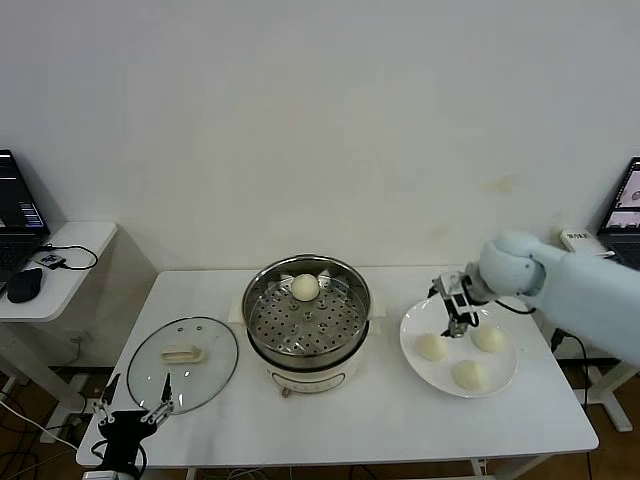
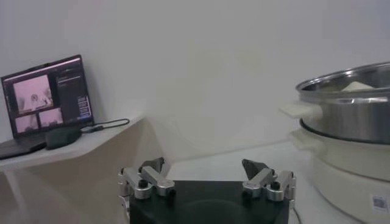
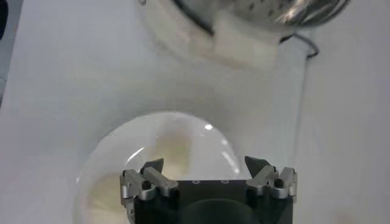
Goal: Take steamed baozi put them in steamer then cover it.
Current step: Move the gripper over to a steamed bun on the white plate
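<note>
Head view: right gripper, fingers spread, hovers above the plate's three baozi; an off-centre descent could nudge one away. Left gripper idles spread.

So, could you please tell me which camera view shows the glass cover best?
The head view: the cover lies whole and flat on the table, left of the steamer, its cream handle visible, just ahead of the left hand. Neither wrist view shows the cover at all.
</note>
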Controlling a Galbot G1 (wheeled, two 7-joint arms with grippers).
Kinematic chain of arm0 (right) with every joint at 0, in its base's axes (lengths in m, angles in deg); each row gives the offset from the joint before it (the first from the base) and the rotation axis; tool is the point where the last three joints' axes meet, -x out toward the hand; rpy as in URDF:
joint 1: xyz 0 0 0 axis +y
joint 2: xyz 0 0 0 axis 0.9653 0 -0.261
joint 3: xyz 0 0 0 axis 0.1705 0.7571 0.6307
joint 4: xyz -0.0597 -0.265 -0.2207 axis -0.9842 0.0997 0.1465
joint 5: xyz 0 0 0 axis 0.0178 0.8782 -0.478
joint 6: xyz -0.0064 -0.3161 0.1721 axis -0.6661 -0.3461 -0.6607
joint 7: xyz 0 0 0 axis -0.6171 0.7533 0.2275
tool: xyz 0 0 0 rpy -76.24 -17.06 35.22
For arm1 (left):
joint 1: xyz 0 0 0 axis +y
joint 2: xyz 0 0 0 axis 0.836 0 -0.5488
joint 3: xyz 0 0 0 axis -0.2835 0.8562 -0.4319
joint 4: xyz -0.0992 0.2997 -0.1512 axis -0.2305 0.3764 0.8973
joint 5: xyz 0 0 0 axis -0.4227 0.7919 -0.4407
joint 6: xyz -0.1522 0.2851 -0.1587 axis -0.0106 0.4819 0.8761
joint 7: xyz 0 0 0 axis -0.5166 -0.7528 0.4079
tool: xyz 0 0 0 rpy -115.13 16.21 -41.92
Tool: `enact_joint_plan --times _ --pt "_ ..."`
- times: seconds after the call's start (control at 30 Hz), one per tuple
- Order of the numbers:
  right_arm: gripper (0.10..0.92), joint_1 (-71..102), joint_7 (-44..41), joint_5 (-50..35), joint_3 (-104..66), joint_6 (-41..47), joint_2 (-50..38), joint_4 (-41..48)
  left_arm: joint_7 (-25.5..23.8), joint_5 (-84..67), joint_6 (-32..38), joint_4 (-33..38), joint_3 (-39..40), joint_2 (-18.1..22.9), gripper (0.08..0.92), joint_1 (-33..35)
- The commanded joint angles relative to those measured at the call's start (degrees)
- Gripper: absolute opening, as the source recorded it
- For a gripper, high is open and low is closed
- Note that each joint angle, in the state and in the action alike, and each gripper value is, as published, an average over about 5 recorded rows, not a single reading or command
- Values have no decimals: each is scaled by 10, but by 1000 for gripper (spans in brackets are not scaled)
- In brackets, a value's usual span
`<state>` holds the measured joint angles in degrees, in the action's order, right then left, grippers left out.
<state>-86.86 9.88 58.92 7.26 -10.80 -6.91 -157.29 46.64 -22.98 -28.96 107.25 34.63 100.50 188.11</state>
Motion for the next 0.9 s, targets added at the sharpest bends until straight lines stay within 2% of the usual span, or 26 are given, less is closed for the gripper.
enact_joint_plan --times 0.03,0.53,0.9 --pt "823 123 -5 59 -81 3 20 65 0 0 -2 -3 -2 0 823 1" --pt "802 172 -3 90 -131 -31 90 150 0 0 -4 -3 -10 -1 823 5" --pt "717 180 -2 95 -140 -31 108 166 1 -1 -4 -4 -12 -1 823 5"
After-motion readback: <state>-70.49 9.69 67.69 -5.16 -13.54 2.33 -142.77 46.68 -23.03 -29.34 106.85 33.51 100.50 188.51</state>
